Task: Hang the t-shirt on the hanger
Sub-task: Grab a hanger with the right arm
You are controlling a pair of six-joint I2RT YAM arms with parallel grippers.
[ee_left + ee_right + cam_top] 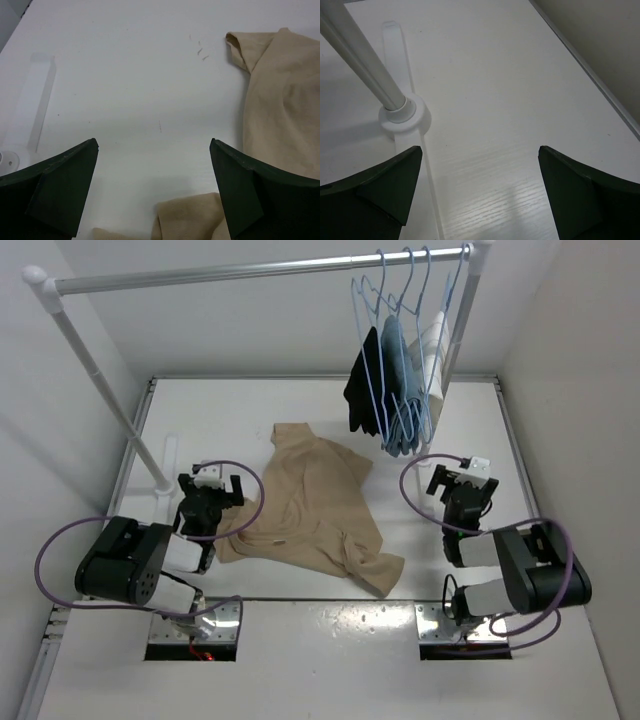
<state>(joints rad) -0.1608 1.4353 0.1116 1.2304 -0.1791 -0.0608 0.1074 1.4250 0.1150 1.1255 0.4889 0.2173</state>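
The tan t-shirt [310, 505] lies crumpled flat on the white table [230, 410], between the two arms. In the left wrist view its sleeve and body [285, 100] lie to the right and a fold [195, 215] lies low between the fingers. Several light-blue wire hangers hang at the right end of the rail. The front one [366, 295] looks bare, beside those with black [362, 380], blue [400, 390] and white [432, 345] garments. My left gripper [220, 481] [153, 145] is open and empty at the shirt's left edge. My right gripper [462, 480] [480, 150] is open and empty over bare table to the right of the shirt.
A white clothes rack spans the back: rail [260, 270], slanted left post [100, 380] and right post [455, 330]. The right post's round foot [402, 112] is close ahead-left of my right gripper. Walls close in both sides. Purple cables loop by each arm.
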